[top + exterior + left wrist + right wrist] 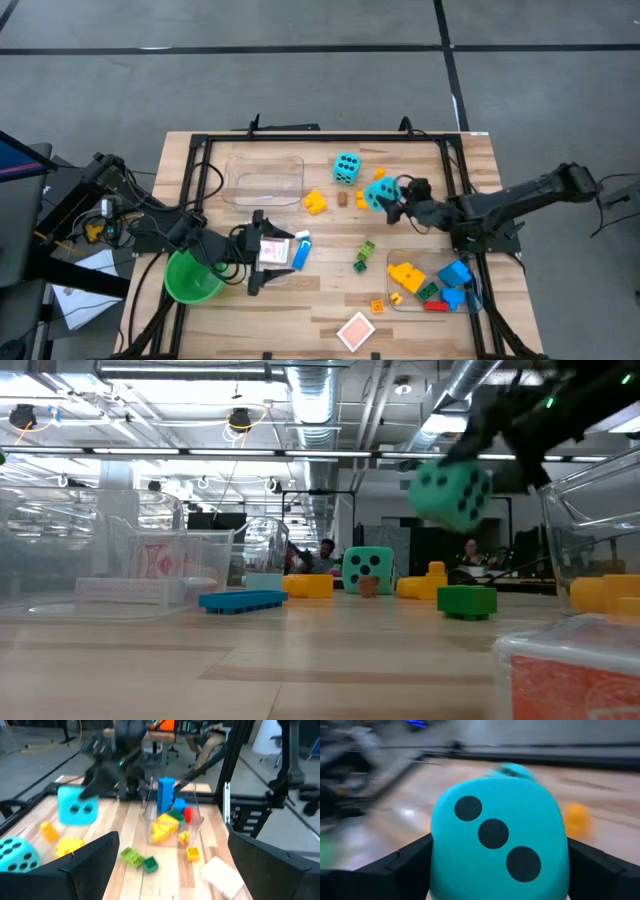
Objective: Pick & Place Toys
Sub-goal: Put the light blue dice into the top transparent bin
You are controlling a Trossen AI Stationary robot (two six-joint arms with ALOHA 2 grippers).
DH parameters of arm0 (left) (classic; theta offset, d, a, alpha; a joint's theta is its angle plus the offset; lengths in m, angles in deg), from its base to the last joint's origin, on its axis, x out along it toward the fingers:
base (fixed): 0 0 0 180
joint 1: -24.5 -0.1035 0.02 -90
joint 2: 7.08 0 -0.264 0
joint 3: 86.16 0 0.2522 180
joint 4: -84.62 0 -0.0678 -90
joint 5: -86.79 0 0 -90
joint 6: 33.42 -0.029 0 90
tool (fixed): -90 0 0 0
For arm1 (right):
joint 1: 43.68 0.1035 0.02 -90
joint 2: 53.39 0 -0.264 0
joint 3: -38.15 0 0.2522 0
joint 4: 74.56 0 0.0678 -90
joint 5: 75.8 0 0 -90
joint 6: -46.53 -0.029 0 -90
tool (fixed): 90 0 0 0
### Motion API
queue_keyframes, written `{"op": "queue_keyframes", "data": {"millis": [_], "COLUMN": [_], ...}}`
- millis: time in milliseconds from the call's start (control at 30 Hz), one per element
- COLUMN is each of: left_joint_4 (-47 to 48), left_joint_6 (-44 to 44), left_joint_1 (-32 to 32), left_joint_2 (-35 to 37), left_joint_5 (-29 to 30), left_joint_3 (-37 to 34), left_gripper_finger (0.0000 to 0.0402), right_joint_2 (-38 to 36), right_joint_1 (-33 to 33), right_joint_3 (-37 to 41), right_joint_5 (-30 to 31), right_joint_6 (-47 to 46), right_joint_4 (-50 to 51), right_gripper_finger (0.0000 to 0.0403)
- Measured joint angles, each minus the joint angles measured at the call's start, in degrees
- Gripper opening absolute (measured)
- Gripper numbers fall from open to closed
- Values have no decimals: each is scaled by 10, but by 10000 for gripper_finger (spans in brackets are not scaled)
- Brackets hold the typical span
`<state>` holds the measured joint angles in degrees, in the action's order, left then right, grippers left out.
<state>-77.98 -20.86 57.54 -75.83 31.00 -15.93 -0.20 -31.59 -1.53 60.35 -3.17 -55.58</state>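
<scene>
Right gripper has a cyan foam die with black dots clamped and off the table; left gripper fingers spread apart, beside the green cup.

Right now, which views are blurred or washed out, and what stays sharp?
Right wrist view: the cyan die between the right gripper's fingers is sharp, the table behind it streaked. Left wrist view: soft beyond the left gripper's open fingers, which are sharp-edged. Low view: the lifted die is smeared and ceiling lights glare. High view: evenly lit, crisp.
</scene>
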Motion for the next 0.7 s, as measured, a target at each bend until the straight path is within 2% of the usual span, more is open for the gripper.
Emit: {"op": "queue_keyframes", "data": {"millis": [167,300,467,700], "left_joint_4": [18,-2,-12,30], "left_joint_6": [27,15,14,50], "left_joint_1": [0,-1,-7,0], "left_joint_2": [-18,-43,-40,-10], "left_joint_5": [-3,-14,4,137], "left_joint_3": [0,0,0,0], "left_gripper_finger": [369,369,369,369], "right_joint_2": [-2,21,68,210], "right_joint_1": [71,80,27,-91], "right_joint_3": [0,0,-26,-140], "right_joint_5": [-2,-18,-64,-216], "right_joint_6": [115,194,248,277], "right_joint_4": [-127,-227,-284,-284], "right_gripper_finger": [343,344,344,344]}}
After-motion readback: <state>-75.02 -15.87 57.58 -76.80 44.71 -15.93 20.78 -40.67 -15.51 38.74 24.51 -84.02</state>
